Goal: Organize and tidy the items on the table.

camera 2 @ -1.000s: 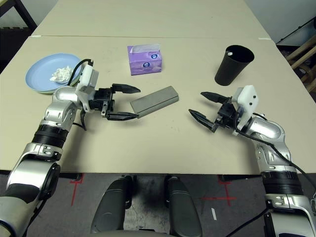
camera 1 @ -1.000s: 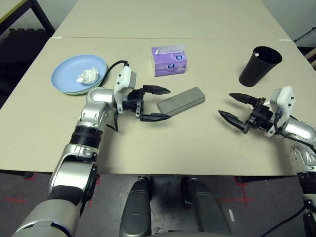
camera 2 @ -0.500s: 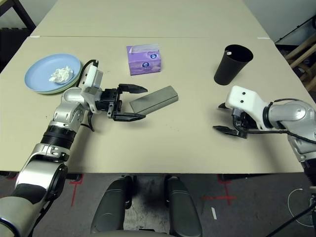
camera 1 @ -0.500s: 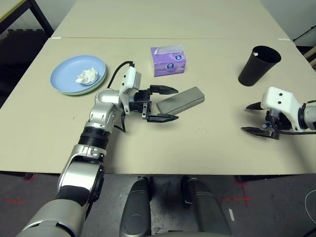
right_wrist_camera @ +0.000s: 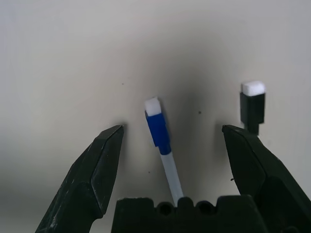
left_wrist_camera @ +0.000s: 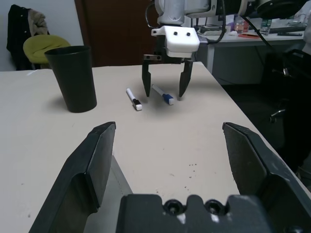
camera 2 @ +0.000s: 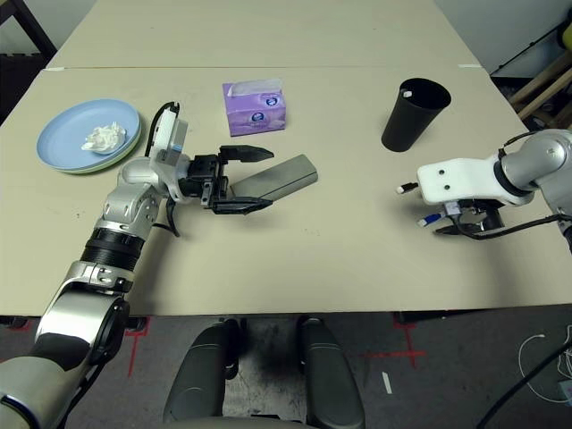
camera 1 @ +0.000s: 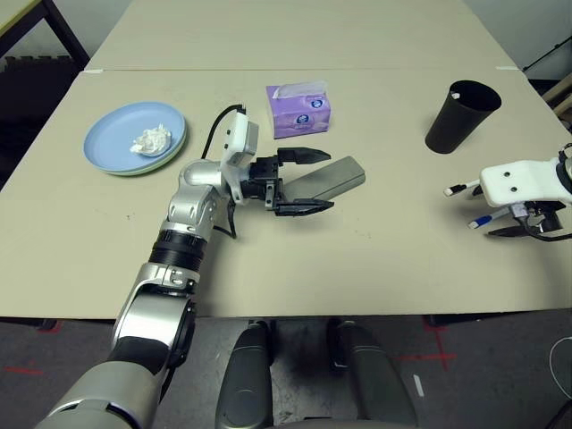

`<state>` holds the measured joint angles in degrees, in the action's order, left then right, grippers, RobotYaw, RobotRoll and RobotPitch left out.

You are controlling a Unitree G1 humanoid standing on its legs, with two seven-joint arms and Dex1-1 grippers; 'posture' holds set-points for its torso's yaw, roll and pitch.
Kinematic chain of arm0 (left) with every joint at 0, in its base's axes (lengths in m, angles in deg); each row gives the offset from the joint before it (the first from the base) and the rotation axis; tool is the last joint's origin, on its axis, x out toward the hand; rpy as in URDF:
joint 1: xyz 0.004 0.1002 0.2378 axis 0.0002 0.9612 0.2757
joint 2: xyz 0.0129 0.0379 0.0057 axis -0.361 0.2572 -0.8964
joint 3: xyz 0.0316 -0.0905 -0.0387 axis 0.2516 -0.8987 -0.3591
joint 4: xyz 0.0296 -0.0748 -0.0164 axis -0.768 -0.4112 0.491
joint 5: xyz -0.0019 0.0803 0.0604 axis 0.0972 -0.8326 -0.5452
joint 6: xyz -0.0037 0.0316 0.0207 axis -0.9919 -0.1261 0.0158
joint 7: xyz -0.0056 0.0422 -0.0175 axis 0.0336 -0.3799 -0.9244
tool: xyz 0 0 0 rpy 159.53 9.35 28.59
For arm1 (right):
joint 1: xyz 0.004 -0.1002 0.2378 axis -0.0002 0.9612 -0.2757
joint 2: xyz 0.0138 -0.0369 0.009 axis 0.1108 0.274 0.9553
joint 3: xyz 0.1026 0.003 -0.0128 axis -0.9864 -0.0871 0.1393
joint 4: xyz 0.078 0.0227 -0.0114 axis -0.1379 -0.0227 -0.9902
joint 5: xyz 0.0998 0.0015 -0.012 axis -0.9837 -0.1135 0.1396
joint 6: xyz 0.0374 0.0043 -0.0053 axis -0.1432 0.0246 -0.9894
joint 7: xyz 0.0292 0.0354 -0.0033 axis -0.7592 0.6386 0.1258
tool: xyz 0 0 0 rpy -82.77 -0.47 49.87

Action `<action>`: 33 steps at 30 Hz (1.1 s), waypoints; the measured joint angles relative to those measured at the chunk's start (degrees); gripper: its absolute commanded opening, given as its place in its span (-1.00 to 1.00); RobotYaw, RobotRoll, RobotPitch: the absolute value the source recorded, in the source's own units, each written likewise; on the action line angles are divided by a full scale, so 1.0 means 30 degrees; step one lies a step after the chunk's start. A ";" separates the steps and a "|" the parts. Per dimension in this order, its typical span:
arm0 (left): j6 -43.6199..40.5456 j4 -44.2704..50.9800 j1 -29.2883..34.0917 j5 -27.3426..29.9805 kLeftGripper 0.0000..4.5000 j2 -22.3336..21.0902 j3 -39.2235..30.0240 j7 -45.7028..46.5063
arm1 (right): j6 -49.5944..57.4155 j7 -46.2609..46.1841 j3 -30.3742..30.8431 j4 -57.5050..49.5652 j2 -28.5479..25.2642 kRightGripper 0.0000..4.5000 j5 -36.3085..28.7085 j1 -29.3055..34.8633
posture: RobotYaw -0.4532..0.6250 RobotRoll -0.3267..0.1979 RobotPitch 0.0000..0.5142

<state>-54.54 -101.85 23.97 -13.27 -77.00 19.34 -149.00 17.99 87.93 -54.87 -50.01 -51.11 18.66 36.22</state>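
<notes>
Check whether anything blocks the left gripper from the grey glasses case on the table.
Nothing visible does. The left gripper points level over the top of the grey glasses case, jaws open, both well above it. The purple tissue box sits farther back, off that line.

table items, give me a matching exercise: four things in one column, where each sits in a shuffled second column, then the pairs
Things:
1. tissue wad
2. glasses case
3. blue-capped marker
4. tissue box

Places:
A. below the open left gripper
B. on the light blue plate
C. below the open right gripper
D. just beyond the glasses case, standing free

Pairs: 1-B, 2-A, 3-C, 4-D
</notes>
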 measured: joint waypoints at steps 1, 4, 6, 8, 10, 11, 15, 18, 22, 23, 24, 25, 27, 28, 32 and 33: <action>-0.0051 0.0148 0.0103 0.0000 0.99 -0.0057 -0.0003 0.0066 | -0.0248 0.0016 0.0142 0.0173 0.0150 1.00 0.0119 -0.0123 | 0.03 0.25 -0.08; -0.0135 0.0256 0.0182 -0.0006 0.99 -0.0181 -0.0006 0.0247 | -0.0966 0.0131 0.0379 0.0491 0.0435 1.00 0.0382 -0.0484 | 0.04 0.25 -0.07; -0.0168 0.0331 0.0228 -0.0007 0.99 -0.0257 -0.0018 0.0321 | -0.1439 0.0243 0.0450 0.0660 0.0448 1.00 0.0542 -0.0569 | 0.04 0.25 -0.07; -0.0201 0.0387 0.0266 -0.0006 0.99 -0.0338 -0.0066 0.0462 | -0.1862 0.0236 0.0496 0.0838 0.0522 1.00 0.0788 -0.0732 | 0.05 0.25 -0.07; -0.0255 0.0467 0.0292 -0.0006 0.99 -0.0397 -0.0075 0.0576 | -0.2321 0.0231 0.0624 0.1132 0.0587 1.00 0.1067 -0.0964 | 0.06 0.25 -0.07; -0.0289 0.0535 0.0323 -0.0006 0.99 -0.0416 -0.0076 0.0623 | -0.2589 0.0238 0.0682 0.1362 0.0620 1.00 0.1207 -0.1085 | 0.06 0.25 -0.07; -0.0345 0.0940 0.0439 -0.0005 0.99 -0.0485 -0.0080 0.0815 | -0.3877 0.0345 0.1248 0.2279 0.0699 1.00 0.1909 -0.1845 | 0.07 0.25 -0.06; -0.0395 0.0960 0.0511 -0.0006 0.99 -0.0512 -0.0084 0.0916 | -0.4501 0.0342 0.1360 0.3044 0.0835 1.00 0.2252 -0.2286 | 0.07 0.25 -0.06; -0.0427 0.0986 0.0667 -0.0006 1.00 -0.0519 -0.0083 0.1045 | -0.5058 0.0346 0.1505 0.3652 0.1031 0.92 0.2492 -0.2655 | 0.08 0.25 -0.06; -0.0432 0.0991 0.0707 -0.0006 1.00 -0.0525 -0.0083 0.1046 | -0.5153 0.0346 0.1506 0.3742 0.1077 0.83 0.2577 -0.2682 | 0.08 0.25 -0.06; -0.0434 0.0997 0.0749 -0.0006 1.00 -0.0543 -0.0083 0.1048 | -0.5233 0.0357 0.1510 0.3784 0.1120 0.72 0.2593 -0.2703 | 0.08 0.25 -0.06; -0.0436 0.0999 0.0788 -0.0006 1.00 -0.0564 -0.0084 0.1051 | -0.5351 0.0362 0.1509 0.3805 0.1155 0.57 0.2591 -0.2724 | 0.09 0.25 -0.06; -0.0441 0.1003 0.0823 -0.0006 1.00 -0.0590 -0.0083 0.1053 | -0.5528 0.0363 0.1509 0.3834 0.1261 0.27 0.2590 -0.2765 | 0.09 0.25 -0.06; -0.0443 0.1004 0.0823 -0.0006 1.00 -0.0603 -0.0083 0.1055 | -0.5574 0.0354 0.1509 0.3834 0.1300 0.10 0.2590 -0.2779 | 0.09 0.25 -0.06; -0.0444 0.1006 0.0822 -0.0006 1.00 -0.0634 -0.0083 0.1059 | -0.5706 0.0315 0.1483 0.3805 0.1400 -0.57 0.2560 -0.2797 | 0.08 0.25 -0.07; -0.0444 0.1006 0.0822 -0.0006 1.00 -0.0642 -0.0084 0.1058 | -0.5721 0.0314 0.1474 0.3797 0.1404 -0.75 0.2536 -0.2799 | 0.08 0.25 -0.07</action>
<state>-55.87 -98.84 26.43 -13.29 -78.93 19.09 -145.83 0.83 88.87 -50.45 -38.62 -46.90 26.26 27.82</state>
